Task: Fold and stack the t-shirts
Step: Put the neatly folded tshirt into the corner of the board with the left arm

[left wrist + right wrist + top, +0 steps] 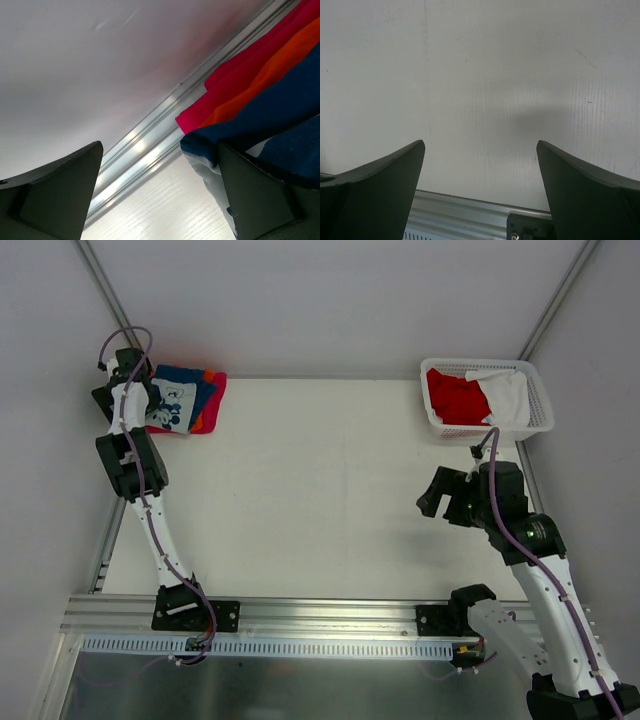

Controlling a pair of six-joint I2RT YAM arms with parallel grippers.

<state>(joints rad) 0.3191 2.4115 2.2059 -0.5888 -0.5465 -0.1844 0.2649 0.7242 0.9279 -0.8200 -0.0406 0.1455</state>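
Note:
A folded stack of t-shirts lies at the table's far left corner, with the navy blue shirt (pixel 183 398) with a white print on top. Orange (pixel 204 418) and magenta-pink (pixel 216 392) edges show beneath it. My left gripper (pixel 140 390) is at the stack's left edge. In the left wrist view it (pixel 159 147) is open and empty. Its right finger (pixel 260 200) is beside the navy shirt (pixel 280 110), which lies over the orange (pixel 270 70) and magenta-pink (pixel 240 65) shirts. My right gripper (pixel 440 502) is open over bare table (pixel 480 143). A red shirt (pixel 455 398) and a white shirt (pixel 507 395) lie in the basket.
A white plastic lattice basket (pixel 436 426) stands at the far right corner. A metal rail (pixel 145 145) runs along the table's left edge beside the stack. Another rail (pixel 320 615) runs along the near edge, with the arm bases on it.

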